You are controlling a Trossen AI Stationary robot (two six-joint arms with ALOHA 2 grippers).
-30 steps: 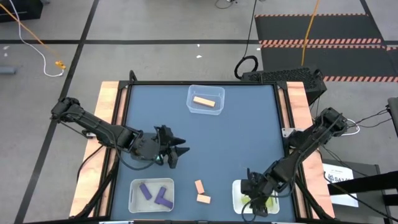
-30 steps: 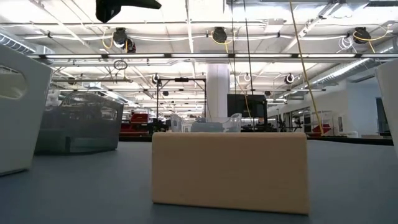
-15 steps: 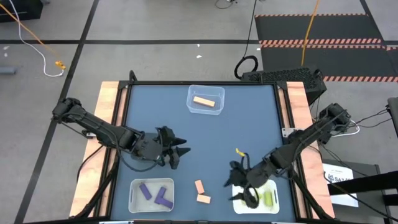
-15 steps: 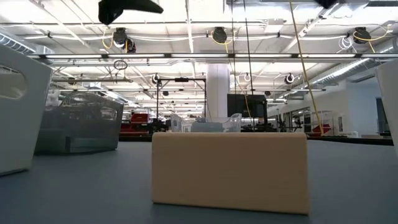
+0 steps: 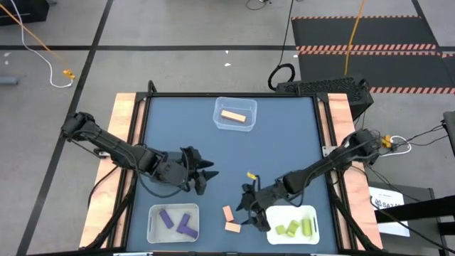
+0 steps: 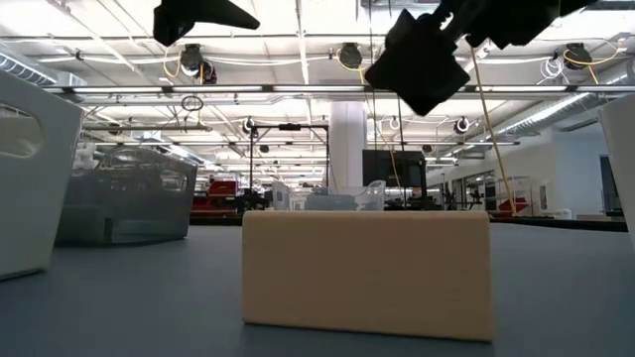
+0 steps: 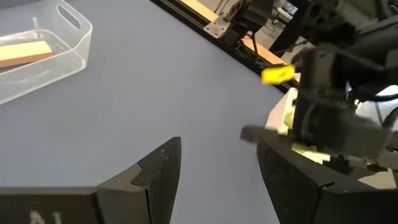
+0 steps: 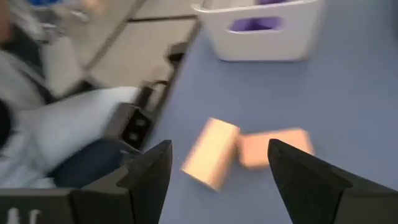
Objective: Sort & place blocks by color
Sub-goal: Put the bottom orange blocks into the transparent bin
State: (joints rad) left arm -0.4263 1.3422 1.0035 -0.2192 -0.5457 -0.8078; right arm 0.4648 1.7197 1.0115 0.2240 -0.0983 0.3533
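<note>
Two pale orange blocks (image 5: 229, 220) lie flat on the blue table near its near edge; in the right wrist view the orange blocks (image 8: 211, 155) sit just ahead of my fingers. My right gripper (image 5: 247, 212) (image 8: 220, 163) hovers open just right of them and touches nothing. My left gripper (image 5: 206, 180) (image 7: 217, 180) waits open above the table's left half. Another orange block (image 5: 233, 115) rests in the clear bin. Purple blocks (image 5: 178, 222) lie in the left white bin, and yellow-green blocks (image 5: 295, 227) in the right white bin. No teal block is in view.
The clear bin (image 5: 249, 124) stands near the far edge. The purple blocks' white bin (image 5: 151, 226) and the green blocks' white bin (image 5: 274, 231) flank the loose orange blocks along the near edge. The low view is filled by one orange block (image 6: 367, 273). Bare table spans the middle.
My right gripper has swung from above the green blocks' bin toward the table's left and now stands beside the two loose orange blocks. The blocks have not moved.
</note>
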